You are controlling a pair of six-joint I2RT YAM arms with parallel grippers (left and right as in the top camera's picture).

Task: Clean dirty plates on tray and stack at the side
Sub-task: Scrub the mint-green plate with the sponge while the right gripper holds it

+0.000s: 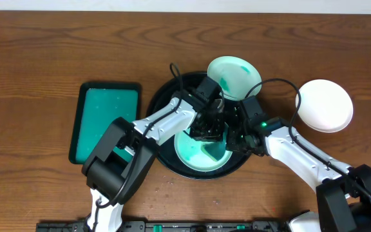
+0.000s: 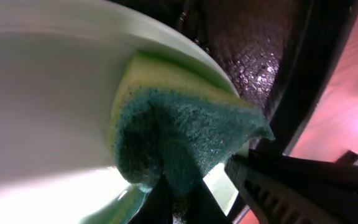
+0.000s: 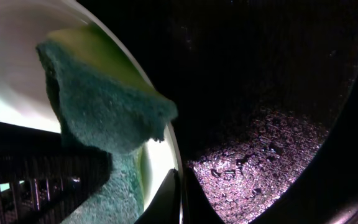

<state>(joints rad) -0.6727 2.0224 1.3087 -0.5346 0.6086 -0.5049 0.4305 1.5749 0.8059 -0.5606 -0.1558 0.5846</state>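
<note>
left gripper (image 2: 179, 194) clamps sponge (image 2: 179, 130) on smeared mint plate (image 1: 205, 158); right gripper (image 3: 180, 193) pinches its rim. white plate (image 1: 326, 105) beyond right gripper looks done; two left, unstacked.

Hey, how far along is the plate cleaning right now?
One looks done: the white plate sits clean on the table beside the black tray. In hand: the left gripper presses a sponge on the smeared mint plate in the tray, whose rim the right gripper pinches. Left: the second mint plate, teal-smeared at the tray's far edge, and the stacking.
</note>
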